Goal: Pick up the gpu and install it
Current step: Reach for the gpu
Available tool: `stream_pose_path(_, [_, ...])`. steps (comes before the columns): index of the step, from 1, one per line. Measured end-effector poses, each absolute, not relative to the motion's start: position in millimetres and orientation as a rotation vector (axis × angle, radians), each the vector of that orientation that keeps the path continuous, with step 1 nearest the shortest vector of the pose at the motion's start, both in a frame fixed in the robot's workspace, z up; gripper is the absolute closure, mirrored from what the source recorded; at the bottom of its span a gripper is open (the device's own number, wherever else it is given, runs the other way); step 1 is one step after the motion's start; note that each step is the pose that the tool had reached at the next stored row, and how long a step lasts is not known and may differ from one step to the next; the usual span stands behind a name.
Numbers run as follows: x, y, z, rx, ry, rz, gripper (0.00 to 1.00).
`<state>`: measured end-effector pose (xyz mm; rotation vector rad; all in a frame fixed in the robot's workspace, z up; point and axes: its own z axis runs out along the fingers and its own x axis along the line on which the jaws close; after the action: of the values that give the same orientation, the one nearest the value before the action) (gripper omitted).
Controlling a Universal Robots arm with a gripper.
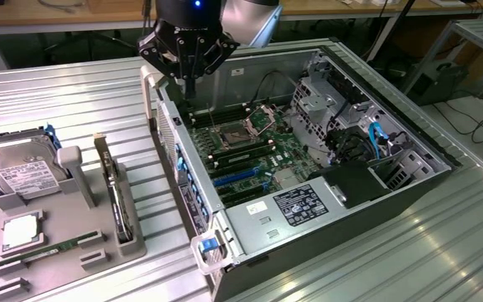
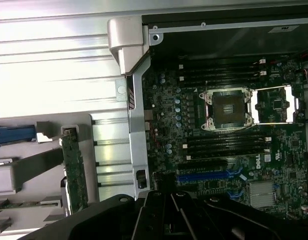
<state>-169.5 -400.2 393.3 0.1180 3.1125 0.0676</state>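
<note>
The gpu [image 1: 112,182] is a thin green card standing on its edge in a slot of the grey holder [image 1: 82,264], at the exterior view's left of the open computer case [image 1: 392,207]. It also appears in the wrist view as a narrow green strip, the gpu [image 2: 74,172]. My gripper [image 1: 189,87] hangs above the case's rear corner, over the motherboard's edge, well away from the card. Its dark fingers are pressed together and hold nothing. The gripper [image 2: 166,196] points down near the case wall.
On the holder, a hard drive [image 1: 19,167], a processor chip [image 1: 22,229] and a memory stick [image 1: 53,248] sit beside the card. The motherboard [image 1: 250,151] has an open processor socket [image 2: 228,107]. The case wall with its handle [image 2: 126,42] stands between the holder and the board.
</note>
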Motion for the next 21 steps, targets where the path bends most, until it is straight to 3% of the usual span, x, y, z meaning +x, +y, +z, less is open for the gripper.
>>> stream_pose_path(21, [-179.6, -400.5, 393.3, 0.118, 3.113, 0.068, 0.89])
